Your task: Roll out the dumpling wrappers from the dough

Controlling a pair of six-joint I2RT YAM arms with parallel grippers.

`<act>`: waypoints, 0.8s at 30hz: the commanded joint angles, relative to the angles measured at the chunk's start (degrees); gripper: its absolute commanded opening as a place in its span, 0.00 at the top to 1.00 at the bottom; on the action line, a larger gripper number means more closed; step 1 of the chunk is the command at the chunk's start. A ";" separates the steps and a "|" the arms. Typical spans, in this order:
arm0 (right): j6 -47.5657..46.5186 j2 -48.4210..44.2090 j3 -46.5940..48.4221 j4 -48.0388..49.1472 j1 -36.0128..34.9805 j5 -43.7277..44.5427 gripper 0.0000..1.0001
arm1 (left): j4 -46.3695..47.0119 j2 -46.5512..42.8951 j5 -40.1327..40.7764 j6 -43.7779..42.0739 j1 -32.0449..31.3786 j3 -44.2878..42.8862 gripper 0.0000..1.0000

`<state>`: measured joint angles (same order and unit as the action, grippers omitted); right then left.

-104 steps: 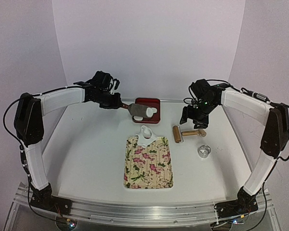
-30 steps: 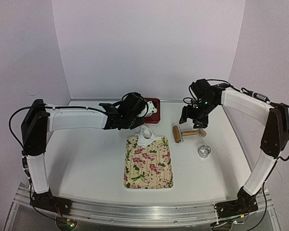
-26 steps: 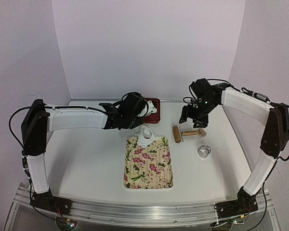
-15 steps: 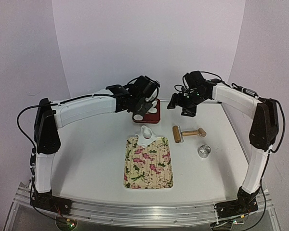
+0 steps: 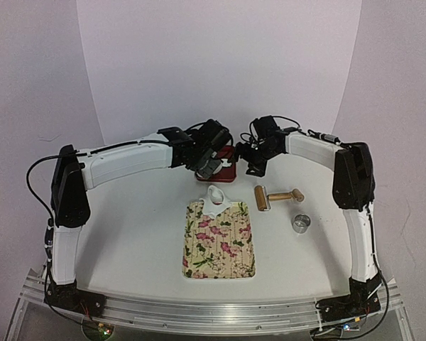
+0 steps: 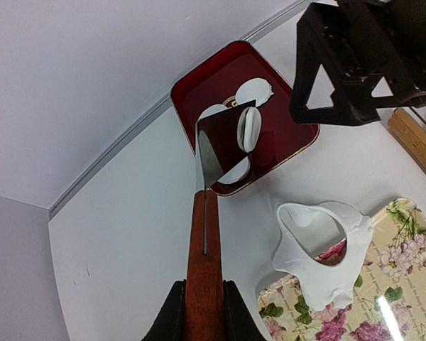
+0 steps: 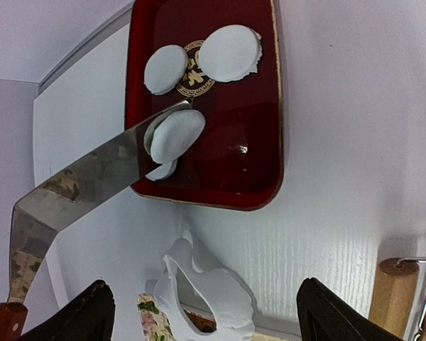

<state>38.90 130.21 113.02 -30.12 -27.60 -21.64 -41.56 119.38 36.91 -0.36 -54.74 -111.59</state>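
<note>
**Spatula tilted over the tray**

Left end effector clamps the spatula. One wrapper clings to its tilted blade over the tray, three wrappers inside. Right end effector gapes wide, empty. Dough sits at the mat's 12 o'clock edge.

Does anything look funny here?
Yes. The ragged white dough sheet with a hole hangs off the floral mat's far edge onto the table, and one round white dough disc leans on the tilted metal spatula blade over the red tray.
</note>
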 commanded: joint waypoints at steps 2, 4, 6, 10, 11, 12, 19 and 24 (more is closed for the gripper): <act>2.10 5.73 8.66 2.18 -1.10 -2.37 0.10 | 0.67 -0.14 2.44 0.45 -0.02 -1.18 1.00; 2.51 8.18 11.03 2.17 -1.28 -2.63 0.10 | 0.54 -0.05 2.52 0.45 -0.02 -1.57 1.00; 3.07 10.19 13.38 2.17 -1.38 -3.05 0.10 | 0.63 -0.22 2.46 0.45 -0.08 -1.83 1.00; 4.53 13.84 16.88 2.17 -1.52 -3.91 0.11 | 0.97 -0.84 2.57 0.45 -0.24 -2.13 1.00; 4.77 14.46 17.55 2.17 -1.55 -3.95 0.11 | 1.12 -1.02 2.62 0.45 -0.30 -2.08 1.00; 4.98 15.07 18.15 2.17 -1.54 -3.93 0.11 | 1.35 -1.19 2.69 0.45 -0.42 -1.96 1.00; 7.59 18.74 22.23 2.18 -1.53 -3.46 0.11 | 4.12 -3.14 2.86 -2.71 -1.56 0.44 1.00; 10.09 21.15 24.39 2.17 -1.51 -2.74 0.12 | 5.84 -4.66 3.58 -3.88 -2.42 1.91 1.00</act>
<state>46.24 149.53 134.20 -29.00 -28.93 -24.99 -39.91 119.31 38.39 -2.77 -56.19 -110.29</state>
